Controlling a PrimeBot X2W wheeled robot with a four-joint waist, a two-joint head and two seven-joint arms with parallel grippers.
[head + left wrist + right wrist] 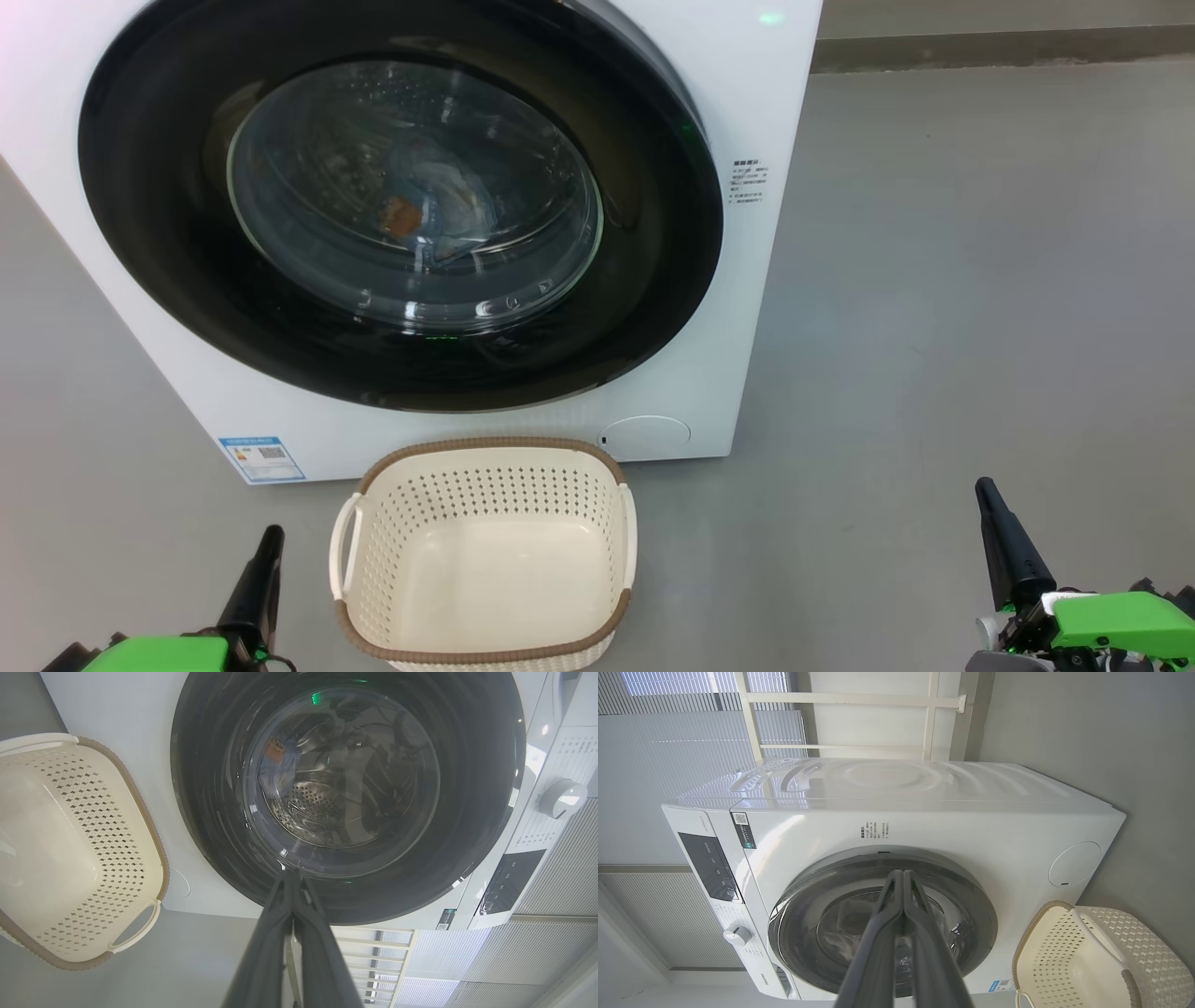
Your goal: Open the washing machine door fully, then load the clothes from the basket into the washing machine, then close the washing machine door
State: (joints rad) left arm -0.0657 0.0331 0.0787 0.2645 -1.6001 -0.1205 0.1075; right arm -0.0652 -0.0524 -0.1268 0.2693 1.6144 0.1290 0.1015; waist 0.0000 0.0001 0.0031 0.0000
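Glossy black-rimmed washing machine door sits shut, clothes inside.

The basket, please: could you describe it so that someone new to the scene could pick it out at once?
Find the big white washing machine with its round black-rimmed door shut. On the grey floor right before it sits the basket: cream, perforated, brown-rimmed, white-handled, and empty.

Bright, even daylight thru the white slatted window blinds far behind; shadows v soft. The big round door w/ glossy black rim + clear glass bowl has glare and green glints. Wrist cams bend lines at edges, otherwise sharp.
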